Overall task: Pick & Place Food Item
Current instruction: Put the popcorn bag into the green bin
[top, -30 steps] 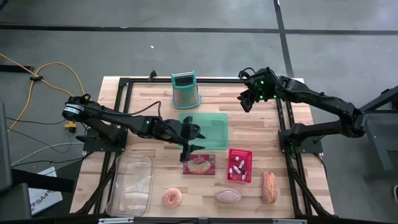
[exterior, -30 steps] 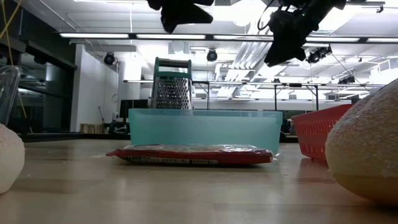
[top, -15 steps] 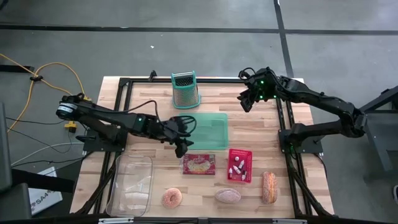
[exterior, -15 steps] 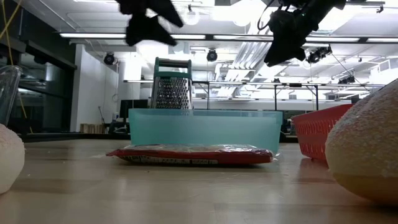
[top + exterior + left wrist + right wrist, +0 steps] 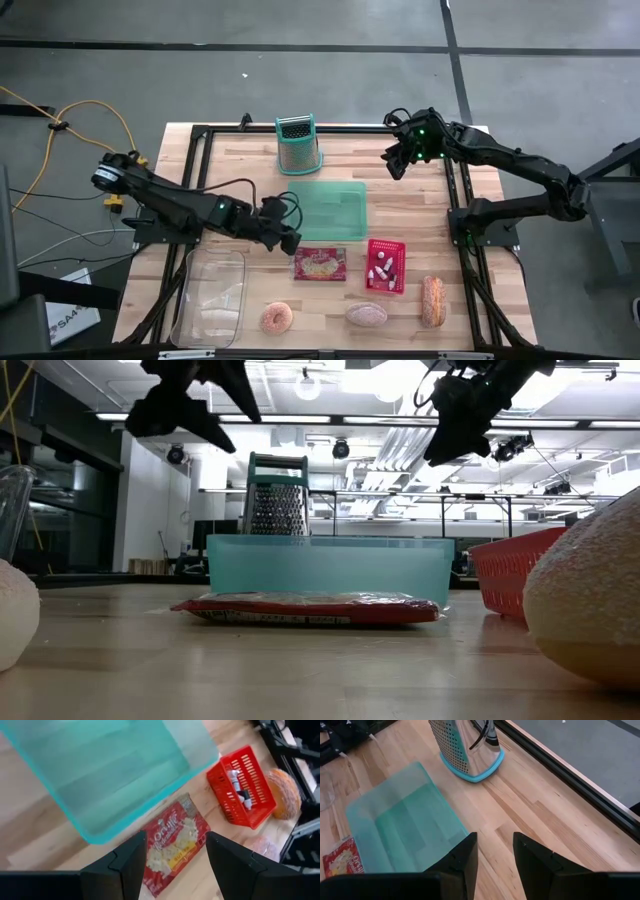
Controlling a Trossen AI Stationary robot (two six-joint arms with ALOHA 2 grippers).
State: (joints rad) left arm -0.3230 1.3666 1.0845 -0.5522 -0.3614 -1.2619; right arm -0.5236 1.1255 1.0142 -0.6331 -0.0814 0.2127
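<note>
Hovered left gripper [image 5: 285, 226], fingers apart and empty, left of popcorn packet [image 5: 320, 265]; best centred over it before descending.

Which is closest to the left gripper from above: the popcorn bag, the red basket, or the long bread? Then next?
From the left gripper:
1. Popcorn bag, right beside it, toward the front.
2. Red basket, farther right.
3. Long bread, farthest, at the front right.
</note>
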